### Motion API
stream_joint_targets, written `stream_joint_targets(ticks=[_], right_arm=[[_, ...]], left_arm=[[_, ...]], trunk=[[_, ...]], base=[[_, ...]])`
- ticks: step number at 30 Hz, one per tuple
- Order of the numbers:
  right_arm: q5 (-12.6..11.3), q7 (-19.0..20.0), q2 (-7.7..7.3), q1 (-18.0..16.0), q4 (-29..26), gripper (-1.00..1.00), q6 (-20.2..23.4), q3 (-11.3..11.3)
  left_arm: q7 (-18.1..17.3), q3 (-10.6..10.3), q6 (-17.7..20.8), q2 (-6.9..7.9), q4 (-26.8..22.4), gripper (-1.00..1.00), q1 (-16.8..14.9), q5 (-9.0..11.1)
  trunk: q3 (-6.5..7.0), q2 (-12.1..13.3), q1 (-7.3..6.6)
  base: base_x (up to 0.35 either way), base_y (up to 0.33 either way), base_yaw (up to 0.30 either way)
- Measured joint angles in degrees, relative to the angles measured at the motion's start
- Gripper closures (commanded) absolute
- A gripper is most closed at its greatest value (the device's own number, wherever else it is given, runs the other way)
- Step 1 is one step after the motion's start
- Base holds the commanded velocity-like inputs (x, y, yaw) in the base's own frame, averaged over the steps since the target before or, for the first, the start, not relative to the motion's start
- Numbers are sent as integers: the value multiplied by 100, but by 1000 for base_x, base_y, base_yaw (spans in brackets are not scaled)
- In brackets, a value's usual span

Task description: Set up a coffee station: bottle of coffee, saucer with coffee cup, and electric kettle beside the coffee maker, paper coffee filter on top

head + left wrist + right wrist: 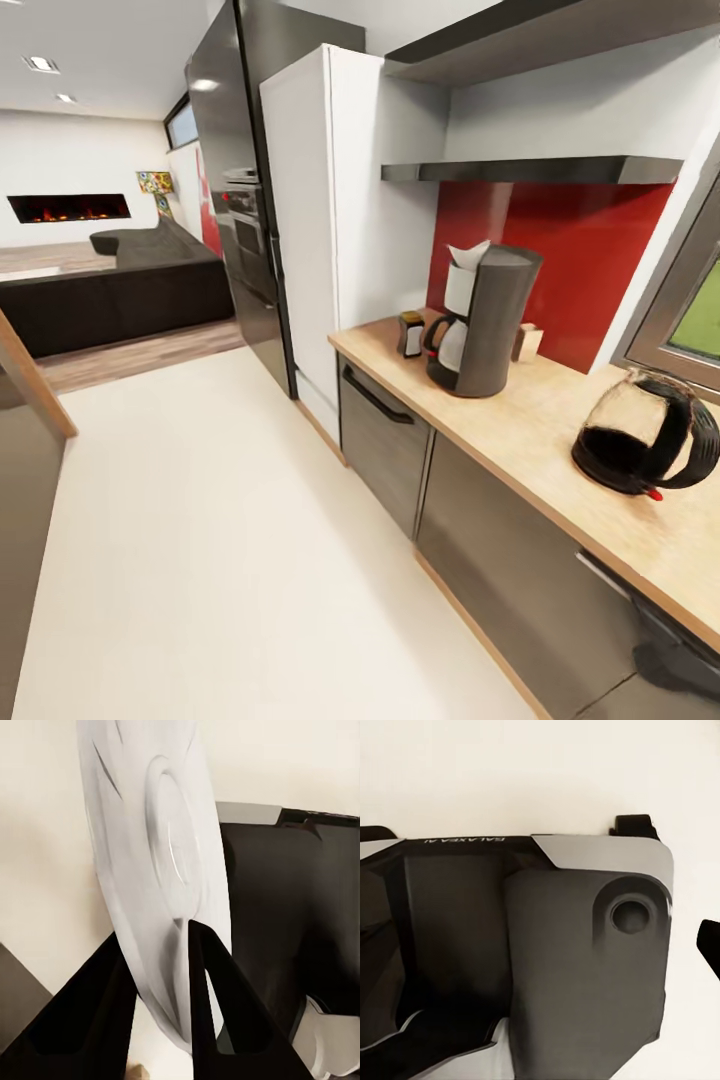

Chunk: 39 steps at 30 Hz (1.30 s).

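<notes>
From your head camera, the tall black drip coffee maker (pixel 482 318) with a white paper cone filter (pixel 468 254) on top stands on the light wood-grain countertop (pixel 540 425); the rounded clear glass kettle (pixel 645 432) sits well apart. Your left gripper (pixel 161 982) pinches the smooth flat white saucer (pixel 154 870). Your right wrist camera reads mirrored "GALAXEA" lettering (pixel 461 840); whether the right gripper is spread, you cannot tell

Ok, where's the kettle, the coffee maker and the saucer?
kettle (pixel 628 432): head view, on its glass belly.
coffee maker (pixel 495 320): head view, on its dark side.
saucer (pixel 154 862): left wrist view, on its white face, held edge-on between the fingers.
</notes>
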Motion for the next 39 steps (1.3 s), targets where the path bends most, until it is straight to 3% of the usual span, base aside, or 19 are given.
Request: stream_joint_targets(ticks=[21, 27, 39], right_arm=[[-1, 1, 0, 43, -1, -100, -6, 6], [-24, -7, 35, 49, -22, -100, -290, 3], [-38, -4, 104, 51, -40, -100, -321, -1]], left_arm=[[0, -8, 0, 0, 1, 100, -1, 0], [0, 6, 0, -2, -5, 100, -1, 0], [0, 9, 0, -9, -9, 100, -5, -1]], trunk=[[69, 0, 0], [103, 0, 0], [140, 0, 0]], base=[[280, 240, -262], [280, 240, -264], [280, 236, -190]])
